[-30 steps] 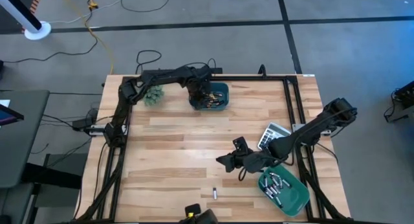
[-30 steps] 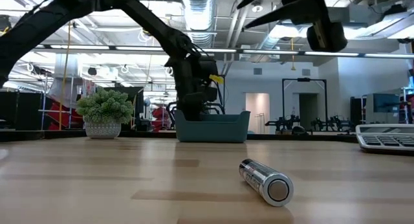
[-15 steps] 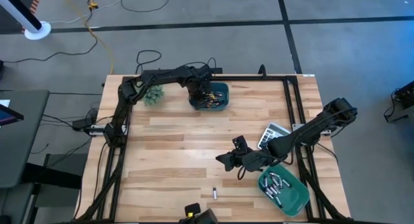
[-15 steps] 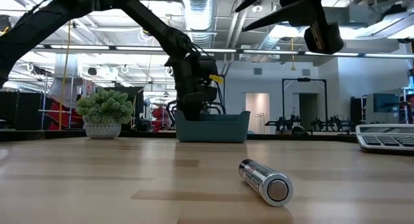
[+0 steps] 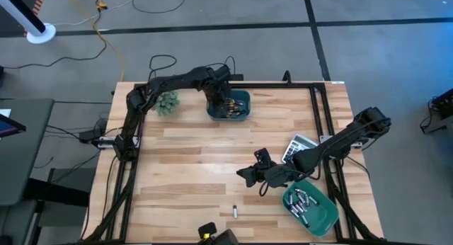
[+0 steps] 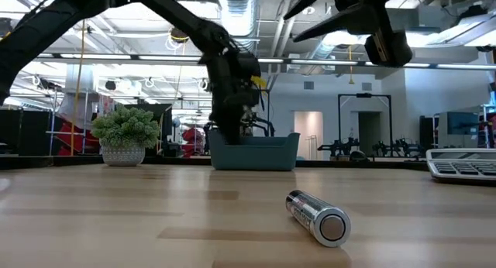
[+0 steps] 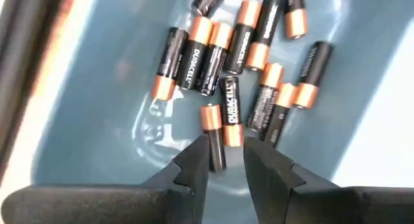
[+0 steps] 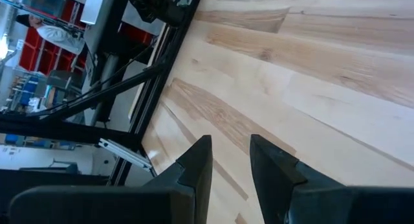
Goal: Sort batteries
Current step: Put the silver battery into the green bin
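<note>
A teal bin (image 5: 245, 96) at the table's far middle holds several black-and-copper batteries (image 7: 213, 49). My left gripper (image 5: 225, 103) hovers in this bin, fingers a little open (image 7: 226, 153), over one of the batteries (image 7: 212, 130) lying on the bin floor. A second teal bin (image 5: 328, 220) at the near right corner holds several silvery batteries (image 5: 303, 202). One silvery battery (image 5: 234, 211) lies on its side on the wood near the front edge; it also shows in the low view (image 6: 318, 216). My right gripper (image 5: 243, 175) is open and empty above the table's middle, well above that battery (image 6: 298, 20).
A grey-white calculator (image 5: 297, 147) lies at the right, beside my right arm. A small potted plant (image 5: 168, 103) stands at the far left next to the far bin. Black frame rails (image 5: 322, 103) run along the table's sides. Bare wood (image 5: 191, 167) lies between the bins.
My left gripper has gone up a little inside the far teal bin. My right gripper has stayed almost still above the table's middle. The loose silvery battery has not moved.
</note>
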Available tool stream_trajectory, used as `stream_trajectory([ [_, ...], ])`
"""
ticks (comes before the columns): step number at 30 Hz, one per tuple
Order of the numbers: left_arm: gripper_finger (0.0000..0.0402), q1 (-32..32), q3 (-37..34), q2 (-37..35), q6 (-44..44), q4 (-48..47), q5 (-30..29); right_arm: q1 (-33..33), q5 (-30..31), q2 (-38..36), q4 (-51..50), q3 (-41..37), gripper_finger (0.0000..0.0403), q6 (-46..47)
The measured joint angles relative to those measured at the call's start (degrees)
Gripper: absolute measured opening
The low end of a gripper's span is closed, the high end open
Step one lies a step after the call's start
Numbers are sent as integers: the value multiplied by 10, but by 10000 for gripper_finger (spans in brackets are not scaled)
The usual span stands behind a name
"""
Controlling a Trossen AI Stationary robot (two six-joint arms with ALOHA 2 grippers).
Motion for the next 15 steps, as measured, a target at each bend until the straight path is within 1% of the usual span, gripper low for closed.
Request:
stream_trajectory([
  [4,93,0,30,-22,-22,-46,0,-5,0,0,-13,0,122,0],
  [7,93,-2,34,-49,-61,-83,1,-8,0,0,-17,0,122,0],
  [10,93,-13,34,-78,-112,-156,4,-12,0,0,-20,0,122,1],
  [12,93,-32,17,-107,-124,-176,12,-12,0,0,-25,0,122,-4],
  [15,93,-76,-56,-179,-139,-118,22,-18,0,0,-32,0,122,-54],
])
